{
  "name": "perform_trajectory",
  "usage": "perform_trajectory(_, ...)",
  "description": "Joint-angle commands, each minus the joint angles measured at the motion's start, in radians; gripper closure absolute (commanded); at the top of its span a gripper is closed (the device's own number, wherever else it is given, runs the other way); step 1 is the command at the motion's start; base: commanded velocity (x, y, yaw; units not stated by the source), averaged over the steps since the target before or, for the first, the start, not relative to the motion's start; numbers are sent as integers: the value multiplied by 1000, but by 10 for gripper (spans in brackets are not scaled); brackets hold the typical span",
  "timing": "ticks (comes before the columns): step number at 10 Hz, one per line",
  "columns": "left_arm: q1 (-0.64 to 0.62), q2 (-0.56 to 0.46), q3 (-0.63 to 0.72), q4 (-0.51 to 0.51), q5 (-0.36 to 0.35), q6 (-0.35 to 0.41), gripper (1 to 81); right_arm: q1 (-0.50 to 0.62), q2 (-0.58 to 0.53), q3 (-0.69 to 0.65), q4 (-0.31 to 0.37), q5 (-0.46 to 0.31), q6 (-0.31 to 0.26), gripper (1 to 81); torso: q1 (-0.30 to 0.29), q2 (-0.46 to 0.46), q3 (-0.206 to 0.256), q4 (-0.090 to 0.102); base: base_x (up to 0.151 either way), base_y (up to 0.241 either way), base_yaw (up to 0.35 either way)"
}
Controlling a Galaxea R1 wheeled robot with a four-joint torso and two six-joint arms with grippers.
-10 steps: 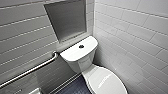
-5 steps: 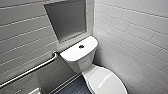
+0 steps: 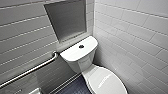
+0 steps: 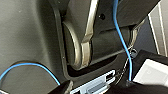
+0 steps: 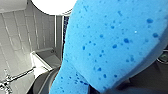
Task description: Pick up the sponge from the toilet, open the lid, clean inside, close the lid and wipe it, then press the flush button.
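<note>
Presently, the sponge (image 5: 112,45) is judged clamped in the right gripper, held ready for cleaning; the lid (image 3: 107,83), lower right in the head view, is found shut.

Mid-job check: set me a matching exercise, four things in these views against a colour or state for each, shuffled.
Things:
1. lid
2. flush button
3. sponge
4. grab bar

Colour or state:
a. bright blue, speckled
b. white, shut down flat
c. long, metallic, slanting
d. small, dark, round

Pairs: 1-b, 2-d, 3-a, 4-c
</note>
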Motion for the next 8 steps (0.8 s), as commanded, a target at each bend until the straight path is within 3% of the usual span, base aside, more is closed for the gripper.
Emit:
perform_trajectory(1, 23, -2, 12, 2, 79, 6, 10, 268, -63, 218, -42, -218, -18, 811, 0, 0, 0, 0, 0, 0, 0)
perform_trajectory(4, 23, -1, 12, 0, 77, 5, 10, 511, 68, 177, -39, -435, -7, 811, 0, 0, 0, 0, 0, 0, 0)
perform_trajectory(8, 21, -4, 10, -7, 79, 5, 10, 678, 334, -73, -41, -536, -4, 811, 0, 0, 0, 0, 0, 0, 0)
